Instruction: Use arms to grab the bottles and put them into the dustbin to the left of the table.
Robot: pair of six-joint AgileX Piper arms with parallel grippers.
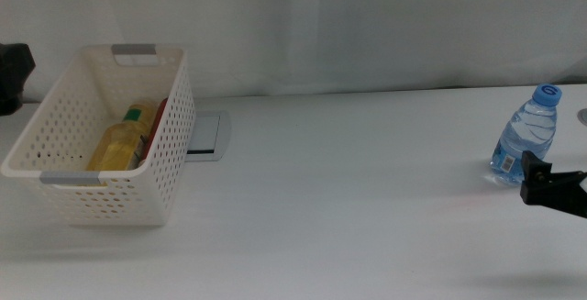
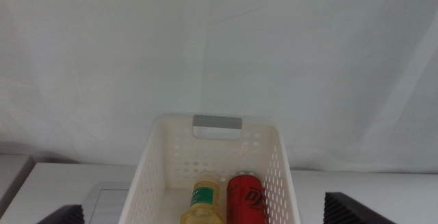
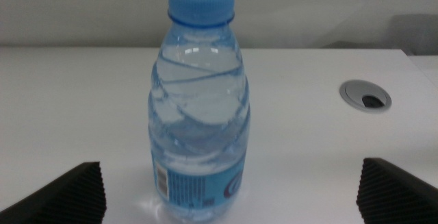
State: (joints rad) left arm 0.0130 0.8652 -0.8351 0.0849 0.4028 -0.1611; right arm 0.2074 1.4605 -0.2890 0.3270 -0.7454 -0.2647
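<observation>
Around the work area, little stands in the way: the large plain white tabletop (image 1: 348,199) is bare between the basket and the water bottle, with only a flat grey-white plate (image 1: 208,136) lying just beside the basket's right wall and a small round grey grommet (image 3: 365,95) set into the surface near the bottle.

The white perforated plastic basket with grey handle inserts (image 1: 174,116) sits at the left of the table. Inside it lie the yellow-drink bottle with a green label (image 1: 121,140) and the slim red soda can (image 2: 246,198), side by side.

The small clear water bottle with a blue cap and blue label (image 1: 526,138) stands upright at the far right of the table. The right gripper (image 3: 233,195) is right in front of it, jaws spread wide to either side of the bottle's base and not touching it; nothing is held.

The left gripper (image 2: 217,217) hangs in front of the basket, higher than its rim, jaws wide apart and empty.
</observation>
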